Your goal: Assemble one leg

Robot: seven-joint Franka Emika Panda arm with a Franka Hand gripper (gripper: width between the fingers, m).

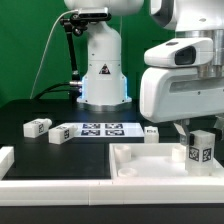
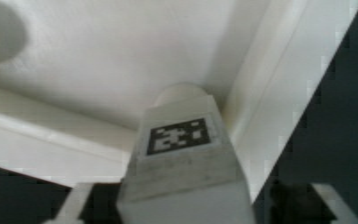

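With its open fingers around the upright leg [image 1: 201, 148], the end effector [image 1: 196, 135] sits low over the big white recessed tray piece [image 1: 150, 168] at the exterior view's right, with the leg's tagged face turned toward that camera. The wrist view confirms this: the leg [image 2: 185, 150] runs straight out between the two dark fingers [image 2: 91, 203], not yet clenched on its sides, its far end close to an inner corner of the tray piece [image 2: 87, 110].

To do this step well, I judge the arm should keep the leg square to the tray, settle its tip into the corner seat before any pressing or twisting, and loosen only once it stands without support. A tilted approach would likely jam against the raised wall.

Only the exterior view shows the rest of the bench [image 1: 30, 105]: other loose legs [image 1: 38, 127], the marker board [image 1: 98, 129] and the arm's base. Only the wrist view shows how near the leg's end is to the corner; actual contact I cannot tell.
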